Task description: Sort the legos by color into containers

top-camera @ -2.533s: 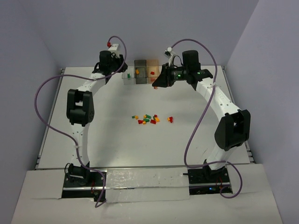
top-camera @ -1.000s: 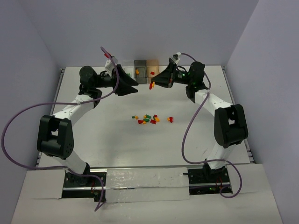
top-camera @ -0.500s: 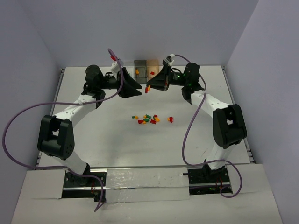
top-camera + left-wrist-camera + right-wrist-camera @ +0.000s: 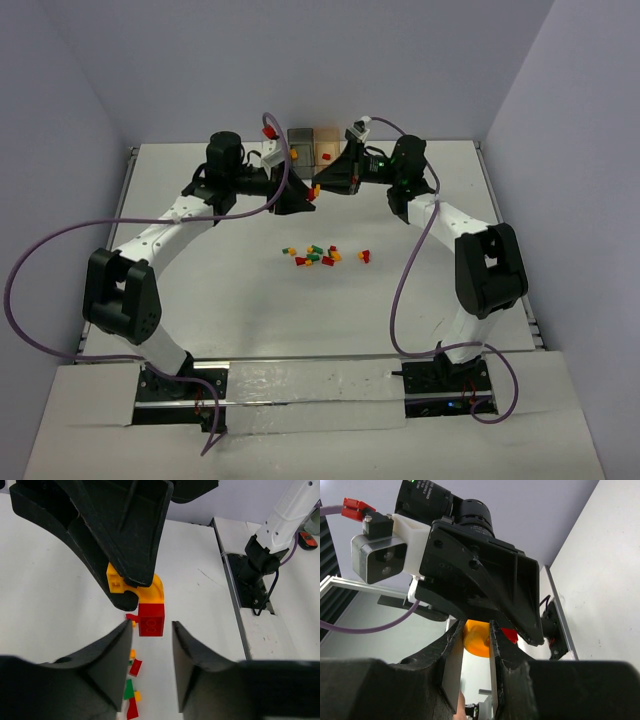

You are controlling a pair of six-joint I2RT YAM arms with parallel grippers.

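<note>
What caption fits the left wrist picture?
Right claw holds an orange lego stuck to a red lego, inside the open left claw.

A white tabletop (image 4: 250,310) enclosed by pale lavender walls (image 4: 350,60), a shiny strip (image 4: 310,380) along its near edge.

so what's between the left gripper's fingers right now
A red lego, joined to an orange-yellow lego that the right gripper holds. The left wrist view shows it in the gap, clear of both fingers.
</note>
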